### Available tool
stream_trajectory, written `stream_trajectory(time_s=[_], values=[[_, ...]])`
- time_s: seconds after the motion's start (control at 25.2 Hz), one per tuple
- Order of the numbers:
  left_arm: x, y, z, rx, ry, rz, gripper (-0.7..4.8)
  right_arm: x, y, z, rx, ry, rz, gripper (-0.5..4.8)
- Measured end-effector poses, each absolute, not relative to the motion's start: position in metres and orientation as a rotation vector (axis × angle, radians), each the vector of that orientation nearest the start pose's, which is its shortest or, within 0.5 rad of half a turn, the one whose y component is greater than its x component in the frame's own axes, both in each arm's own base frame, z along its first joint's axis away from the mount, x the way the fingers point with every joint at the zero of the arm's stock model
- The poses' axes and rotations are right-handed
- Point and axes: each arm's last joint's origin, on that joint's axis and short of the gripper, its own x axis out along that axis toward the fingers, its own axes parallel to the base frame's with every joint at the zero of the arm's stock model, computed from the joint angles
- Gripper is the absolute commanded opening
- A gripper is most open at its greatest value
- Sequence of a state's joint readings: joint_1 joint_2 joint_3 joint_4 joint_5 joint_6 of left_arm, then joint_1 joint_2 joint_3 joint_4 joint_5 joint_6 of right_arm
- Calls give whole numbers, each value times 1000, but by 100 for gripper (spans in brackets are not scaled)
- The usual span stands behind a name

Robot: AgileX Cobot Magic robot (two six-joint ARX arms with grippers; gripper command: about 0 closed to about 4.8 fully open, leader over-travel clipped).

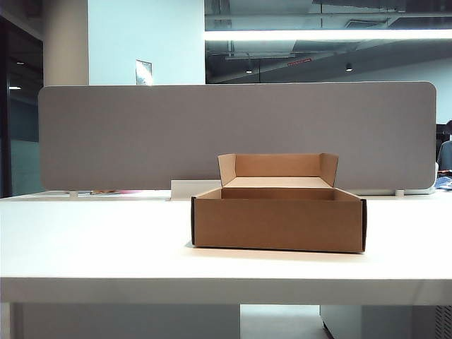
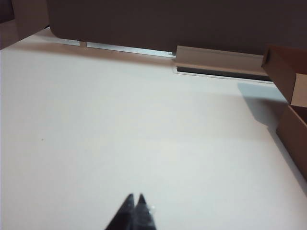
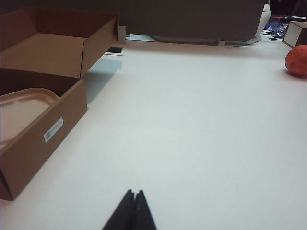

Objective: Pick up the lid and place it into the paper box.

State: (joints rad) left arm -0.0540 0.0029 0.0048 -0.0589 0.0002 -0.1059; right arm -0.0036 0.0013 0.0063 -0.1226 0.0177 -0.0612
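The brown paper box (image 1: 279, 222) stands in the middle of the white table, its flaps upright along the far side. In the right wrist view the beige lid (image 3: 21, 112) lies flat inside the paper box (image 3: 45, 132). From the exterior view the lid is hidden by the box wall. My right gripper (image 3: 135, 192) is shut and empty, over bare table beside the box. My left gripper (image 2: 135, 196) is shut and empty too, over the table on the other side, with a corner of the box (image 2: 292, 120) at the view's edge. Neither gripper shows in the exterior view.
A grey partition (image 1: 236, 134) runs along the table's back edge, with a low white block (image 1: 194, 189) in front of it behind the box. An orange round object (image 3: 297, 60) lies at the far right of the table.
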Motion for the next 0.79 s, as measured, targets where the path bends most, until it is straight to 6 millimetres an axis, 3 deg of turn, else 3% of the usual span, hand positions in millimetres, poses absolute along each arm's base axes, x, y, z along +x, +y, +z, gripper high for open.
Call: stream_trajectory(time_s=[0.79], values=[[97, -5, 158, -104, 72, -50, -5, 97, -1, 154, -62, 118, -18, -1]])
